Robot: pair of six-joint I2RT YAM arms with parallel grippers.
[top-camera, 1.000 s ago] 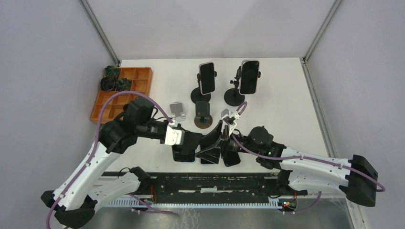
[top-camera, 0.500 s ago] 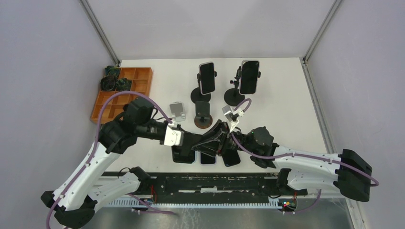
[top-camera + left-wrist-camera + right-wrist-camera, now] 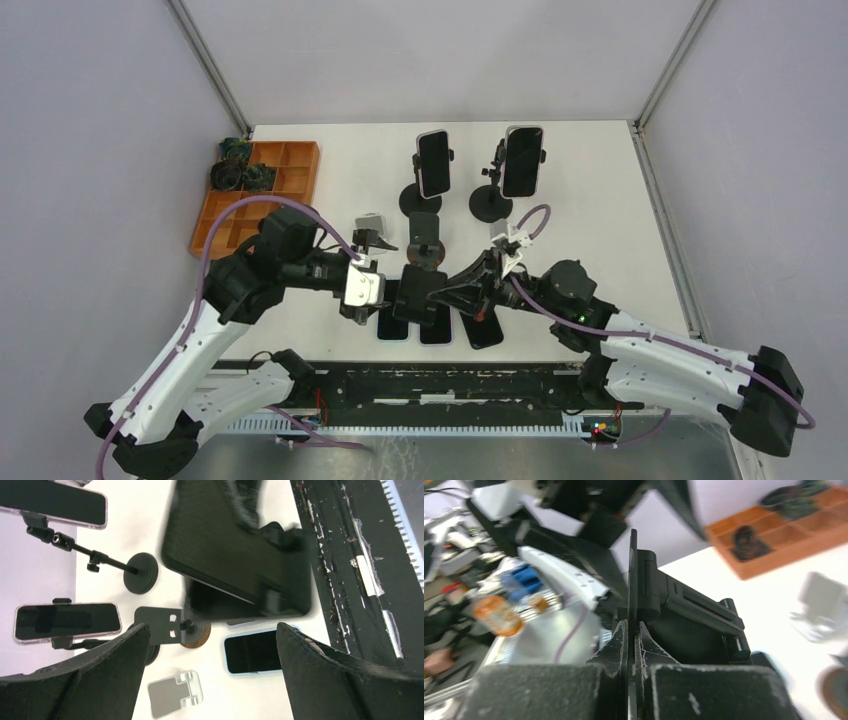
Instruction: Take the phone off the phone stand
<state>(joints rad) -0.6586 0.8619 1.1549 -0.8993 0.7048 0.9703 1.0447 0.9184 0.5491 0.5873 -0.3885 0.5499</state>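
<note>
At the near-middle of the bench (image 3: pixel 600 200), a black folding stand is up off the surface, pinched along one thin edge by the right fingers (image 3: pixel 621 640), which are clenched tight on it. From the right wrist cam you only get its plate edge-on, a thin black line. There's a chunky black block right behind it, which is the stand's hinged arm, and everything back there is smeared.

The left fingers (image 3: pixel 117 662) are spread wide and grasping nothing. Their cam looks at the folding stand's dark face, but it's v blurry and cut off at the top of the frame.

The other stand (image 3: pixel 425 245), w/ its brown base, sits just behind the held one. Its bracket shows bare in the left wrist view. Can't tell from the top view if the held stand's far end touches it, since they overlap there.

Under the held stand and both arms are the flat phones (image 3: pixel 485 332), three in a row afaict, all partly covered.

Further back:
- two rear phones (image 3: pixel 433 163) on their own stands
- a little grey holder (image 3: pixel 372 228) just beside one left finger
- an orange tray (image 3: pixel 312 150) at the far left, w/ dark tangled stuff in its corner cells that's too small to ID
</note>
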